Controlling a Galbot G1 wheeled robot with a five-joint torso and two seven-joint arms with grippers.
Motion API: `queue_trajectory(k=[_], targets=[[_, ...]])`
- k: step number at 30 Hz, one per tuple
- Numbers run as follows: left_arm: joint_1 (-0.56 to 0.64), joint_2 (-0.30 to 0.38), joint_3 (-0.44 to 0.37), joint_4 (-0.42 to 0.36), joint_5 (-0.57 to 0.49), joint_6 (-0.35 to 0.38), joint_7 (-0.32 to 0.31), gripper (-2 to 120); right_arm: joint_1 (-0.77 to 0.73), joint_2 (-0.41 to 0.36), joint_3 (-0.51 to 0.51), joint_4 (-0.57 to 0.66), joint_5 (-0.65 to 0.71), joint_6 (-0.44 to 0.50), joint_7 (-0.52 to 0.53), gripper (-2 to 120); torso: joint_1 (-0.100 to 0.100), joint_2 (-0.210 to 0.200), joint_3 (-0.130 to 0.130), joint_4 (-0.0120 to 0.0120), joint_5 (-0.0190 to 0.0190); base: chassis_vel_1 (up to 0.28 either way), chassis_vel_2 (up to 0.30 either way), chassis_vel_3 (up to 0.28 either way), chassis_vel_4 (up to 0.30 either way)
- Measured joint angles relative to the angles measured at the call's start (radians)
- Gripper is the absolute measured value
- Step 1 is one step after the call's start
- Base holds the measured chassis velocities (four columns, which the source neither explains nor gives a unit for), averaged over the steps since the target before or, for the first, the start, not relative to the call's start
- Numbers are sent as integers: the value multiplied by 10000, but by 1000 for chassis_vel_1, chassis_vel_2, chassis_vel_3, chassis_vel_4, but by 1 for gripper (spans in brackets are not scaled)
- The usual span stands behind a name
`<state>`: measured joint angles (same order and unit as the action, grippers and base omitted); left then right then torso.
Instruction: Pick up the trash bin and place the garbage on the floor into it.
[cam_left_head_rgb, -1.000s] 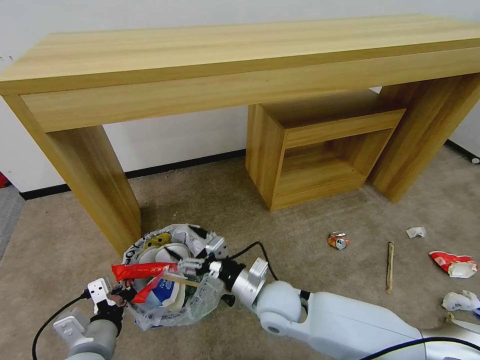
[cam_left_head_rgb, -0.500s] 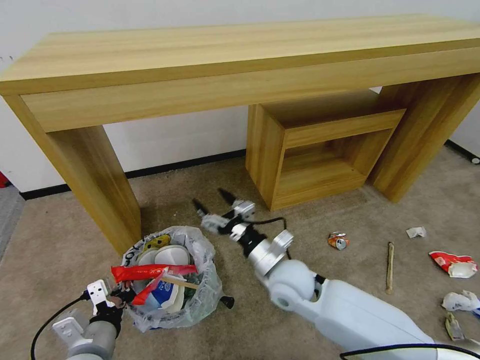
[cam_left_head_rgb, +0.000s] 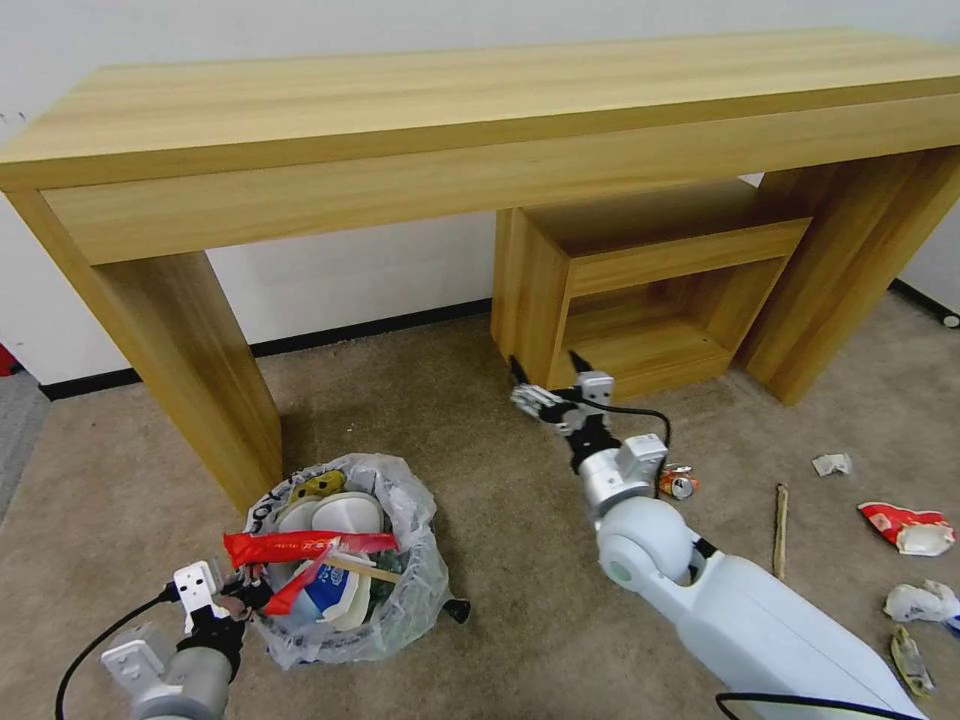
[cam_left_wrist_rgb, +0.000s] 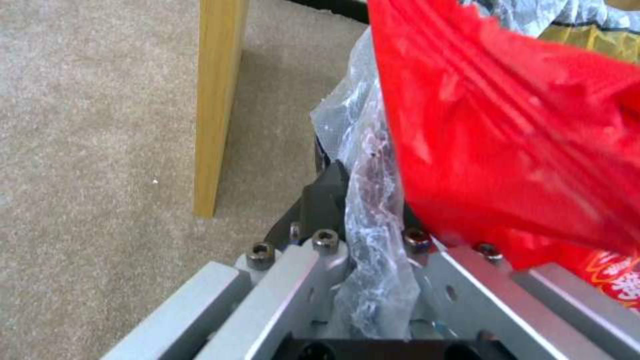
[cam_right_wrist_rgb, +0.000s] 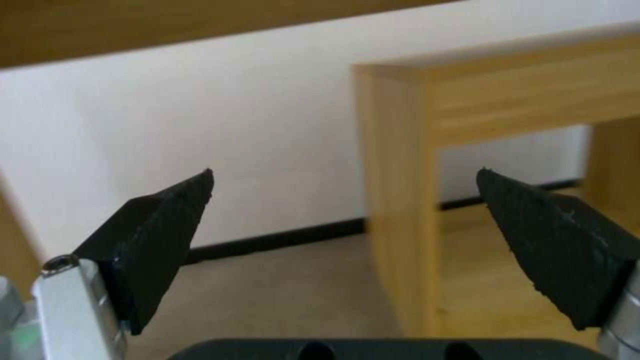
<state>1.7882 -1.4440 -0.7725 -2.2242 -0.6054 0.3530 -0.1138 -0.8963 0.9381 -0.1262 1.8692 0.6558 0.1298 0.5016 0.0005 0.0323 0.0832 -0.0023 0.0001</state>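
On the beige carpet floor (cam_left_head_rgb: 500, 520), beside the desk leg (cam_left_head_rgb: 200, 370), sits the trash bin (cam_left_head_rgb: 400, 590), bag-lined and heaped with litter: red wrapper (cam_left_head_rgb: 300, 545), white slippers (cam_left_head_rgb: 335, 515), blue-white carton (cam_left_head_rgb: 325, 590), yellow scrap near the back. Left gripper (cam_left_head_rgb: 235, 595) pinches the bin's near rim; in the left wrist view the crinkly liner (cam_left_wrist_rgb: 373, 240) is bunched between its closed fingers. Right gripper (cam_left_head_rgb: 550, 385) is empty, jaws spread wide, in the air in front of the small wooden cubby (cam_left_head_rgb: 640, 300).

Loose litter, all right of the arm: crushed can (cam_left_head_rgb: 677, 482), wooden stick (cam_left_head_rgb: 779, 530), crumpled paper (cam_left_head_rgb: 832, 464), red wrapper with white wad (cam_left_head_rgb: 905, 528), more white paper (cam_left_head_rgb: 920, 602) at the edge.

Handling, judged: bin looks light but top-heavy and overfull; film liner is slippery and could slide off the rim, so hold rim and liner together. Can is stiff and dented, take it across the body. Stick is thin, pinch mid-length. Paper and wrappers are soft and crush easily.

Writing: black lettering on the liner rim (cam_left_head_rgb: 262, 512) and print on the wrapper, neither readable.
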Motion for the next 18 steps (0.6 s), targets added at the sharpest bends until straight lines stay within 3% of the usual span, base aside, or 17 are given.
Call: queue_trajectory(k=[18], targets=[[204, -80, 53, -54, 430, -120, 141, 1, -1249, 136, 1704, -191, -1085, -465, 879, 100, 0, 0, 0, 1, -1, 0, 0, 0, 0]])
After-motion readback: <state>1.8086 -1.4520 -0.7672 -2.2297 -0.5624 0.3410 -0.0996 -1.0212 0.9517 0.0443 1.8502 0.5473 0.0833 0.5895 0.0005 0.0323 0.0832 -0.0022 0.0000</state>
